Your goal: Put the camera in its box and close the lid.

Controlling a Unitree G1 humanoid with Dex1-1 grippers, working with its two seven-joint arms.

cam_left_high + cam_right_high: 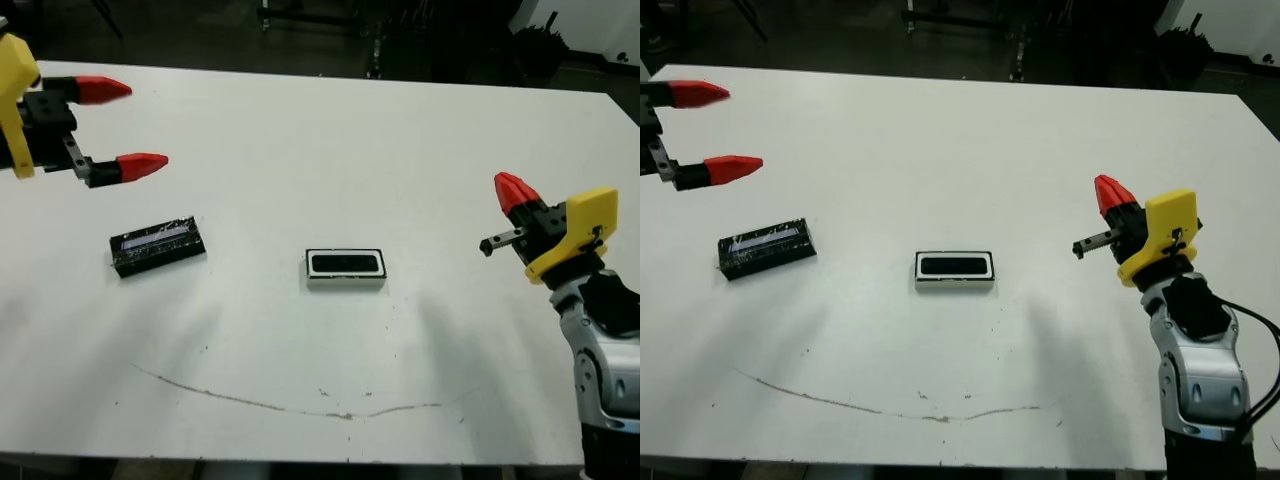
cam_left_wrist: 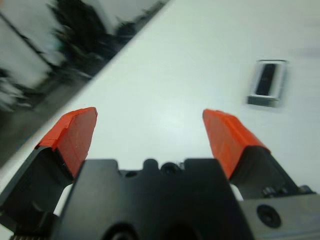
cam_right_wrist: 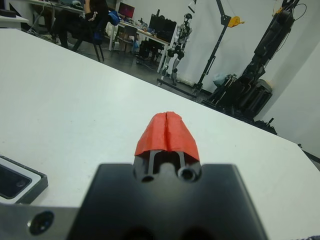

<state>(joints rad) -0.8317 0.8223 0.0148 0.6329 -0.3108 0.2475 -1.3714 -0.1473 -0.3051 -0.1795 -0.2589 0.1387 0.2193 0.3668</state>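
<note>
The box [image 1: 346,268], a small white-lined tray, sits at the table's middle, and the black camera [image 1: 346,263] lies inside it. The lid [image 1: 158,245], a glossy black panel with a pale streak, lies flat on the table well to the left of the box. My left gripper [image 1: 122,128] hangs open and empty above the table, beyond the lid. In the left wrist view its fingers [image 2: 75,135] stand wide apart, with the box [image 2: 280,85] far off. My right gripper [image 1: 514,192] is shut and empty, off to the right of the box, tips pressed together [image 3: 167,131].
A thin dark scratch [image 1: 300,408] runs along the white table [image 1: 330,140] near its front edge. Beyond the far edge are dark stands and equipment [image 3: 260,75], and a person sits at a desk [image 3: 90,20] far off.
</note>
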